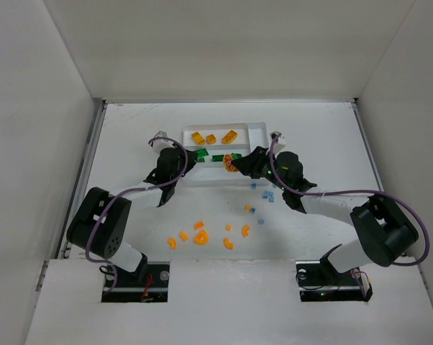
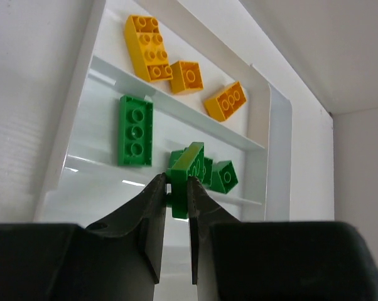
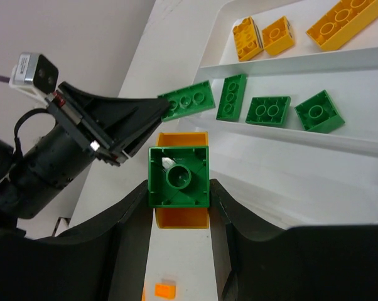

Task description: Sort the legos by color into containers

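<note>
White tabletop (image 1: 130,144), white walls (image 1: 224,43) on three sides. White slotted tray (image 1: 262,128) lies just ahead of both hands.

Left hand (image 2: 177,188): clenched on a long green brick (image 2: 189,169), held on edge over the tray.

Right hand (image 3: 179,194): grasping a square green brick (image 3: 179,177), hollow side toward the wrist camera. An orange block (image 3: 181,219) sits directly behind it; cannot tell if they are joined.

Ahead of the hands: yellow bricks (image 2: 150,47) in the farthest slot, loose green bricks (image 2: 135,130) in the next slot nearer.

Behind the hands, toward the arm bases: orange curved bits (image 1: 201,236) scattered, well apart from either hand. Pale blue pieces (image 1: 267,195), the smallest, lie just behind the right hand.
</note>
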Robot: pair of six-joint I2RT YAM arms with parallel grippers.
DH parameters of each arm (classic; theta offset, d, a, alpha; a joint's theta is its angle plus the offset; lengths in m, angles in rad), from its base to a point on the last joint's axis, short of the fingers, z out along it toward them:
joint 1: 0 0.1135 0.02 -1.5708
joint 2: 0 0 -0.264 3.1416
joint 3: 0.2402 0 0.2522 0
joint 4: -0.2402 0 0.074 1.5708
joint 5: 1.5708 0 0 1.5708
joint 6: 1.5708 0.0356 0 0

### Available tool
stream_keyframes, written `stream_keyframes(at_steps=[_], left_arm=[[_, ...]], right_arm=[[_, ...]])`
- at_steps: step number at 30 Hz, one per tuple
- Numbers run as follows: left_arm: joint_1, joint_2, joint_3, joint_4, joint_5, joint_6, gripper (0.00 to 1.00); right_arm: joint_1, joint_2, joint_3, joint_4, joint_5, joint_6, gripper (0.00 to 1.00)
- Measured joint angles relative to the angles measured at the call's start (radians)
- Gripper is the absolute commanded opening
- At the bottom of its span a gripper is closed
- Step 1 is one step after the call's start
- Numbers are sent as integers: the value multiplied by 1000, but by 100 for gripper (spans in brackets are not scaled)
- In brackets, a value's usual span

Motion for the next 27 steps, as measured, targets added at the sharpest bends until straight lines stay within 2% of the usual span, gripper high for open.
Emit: stream_keyframes(at_steps=[7,15,18,22,27], left_arm=[[23,124,95,28,47,-22,19],[30,165,99,21,51,-25,40],[38,164,99,18,47,-28,41],[37,105,74,6,46,-37,43],[-26,-96,-29,26,44,-76,49]], right_arm=[[7,0,0,0,0,-2,29],[13,0,0,0,0,-5,29],[13,0,0,0,0,-5,29],[13,0,0,0,-6,0,29],[11,12,0,31,-63,47,29]])
